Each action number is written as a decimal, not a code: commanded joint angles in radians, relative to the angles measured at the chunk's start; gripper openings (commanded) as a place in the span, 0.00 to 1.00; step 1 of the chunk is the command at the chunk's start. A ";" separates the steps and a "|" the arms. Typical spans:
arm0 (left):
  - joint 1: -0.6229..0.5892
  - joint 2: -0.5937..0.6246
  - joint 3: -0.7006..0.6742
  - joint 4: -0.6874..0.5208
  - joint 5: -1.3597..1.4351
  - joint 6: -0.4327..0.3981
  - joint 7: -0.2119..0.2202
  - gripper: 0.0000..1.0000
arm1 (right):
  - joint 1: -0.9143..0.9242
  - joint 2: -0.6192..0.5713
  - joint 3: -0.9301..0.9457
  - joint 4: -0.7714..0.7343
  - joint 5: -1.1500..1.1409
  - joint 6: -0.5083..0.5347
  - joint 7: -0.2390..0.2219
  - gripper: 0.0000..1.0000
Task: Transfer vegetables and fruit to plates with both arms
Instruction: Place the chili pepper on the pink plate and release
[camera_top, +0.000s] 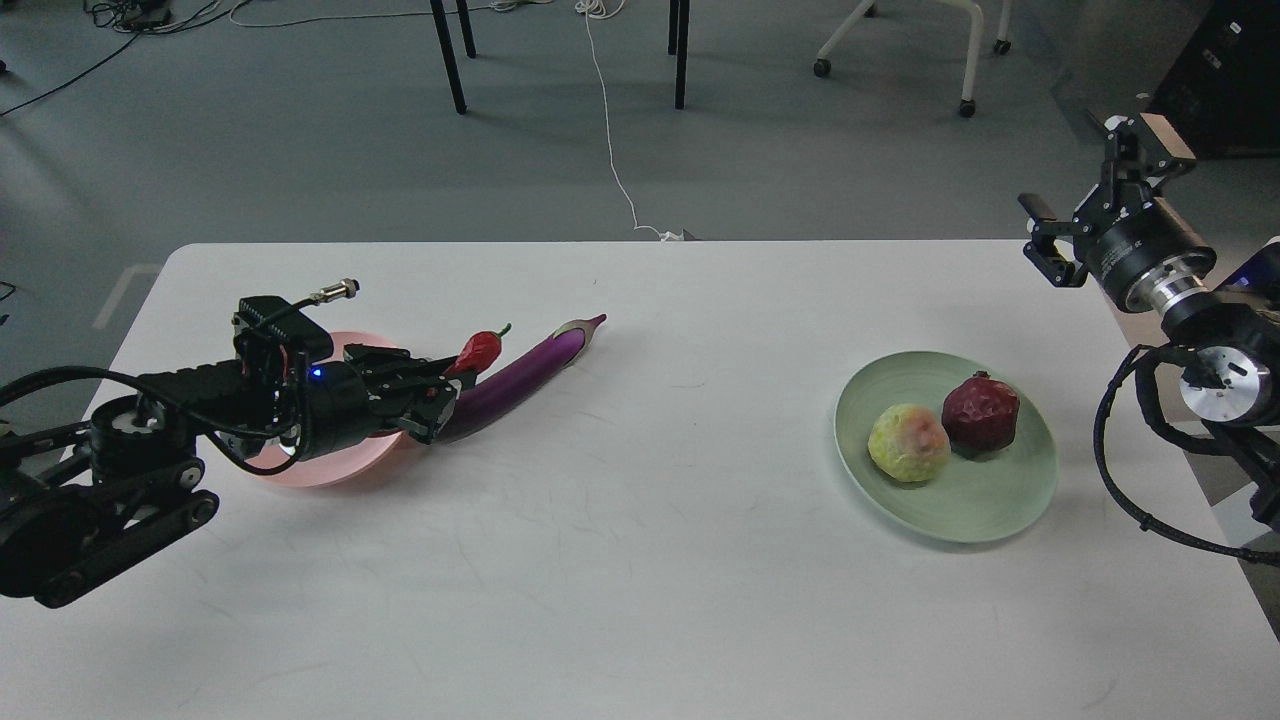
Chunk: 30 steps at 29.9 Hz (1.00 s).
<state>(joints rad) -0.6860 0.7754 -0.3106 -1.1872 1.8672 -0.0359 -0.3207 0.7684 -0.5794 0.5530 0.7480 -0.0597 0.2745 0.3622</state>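
Observation:
My left gripper (440, 385) is shut on the red chili pepper (481, 350) and holds it above the table, over the purple eggplant (520, 372) and at the right edge of the pink plate (320, 468). The eggplant lies on the table, its cap pointing to the back right. The pale green plate (990, 500) at the right holds the yellow-green fruit (908, 443) and the dark red pomegranate (981, 414). My right gripper (1085, 205) is raised beyond the table's back right corner, open and empty.
The white table (660, 560) spans the view. Chair and table legs (680, 60) and a white cable (612, 150) are on the grey floor behind it. A dark cabinet (1225, 70) stands at the far right.

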 joint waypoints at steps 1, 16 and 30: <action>0.016 0.013 0.008 0.073 -0.007 -0.001 -0.001 0.16 | -0.003 0.004 0.002 -0.001 -0.002 0.000 0.000 0.99; 0.040 -0.051 0.007 0.253 -0.114 0.044 0.000 0.79 | -0.003 0.030 0.005 0.004 0.000 0.000 0.000 0.99; -0.112 -0.128 0.008 0.238 -0.146 0.040 -0.003 0.75 | -0.023 0.030 0.019 0.001 0.000 0.002 0.000 0.99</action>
<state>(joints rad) -0.7573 0.7046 -0.3052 -0.9477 1.7086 0.0021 -0.3217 0.7497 -0.5488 0.5717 0.7487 -0.0602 0.2749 0.3619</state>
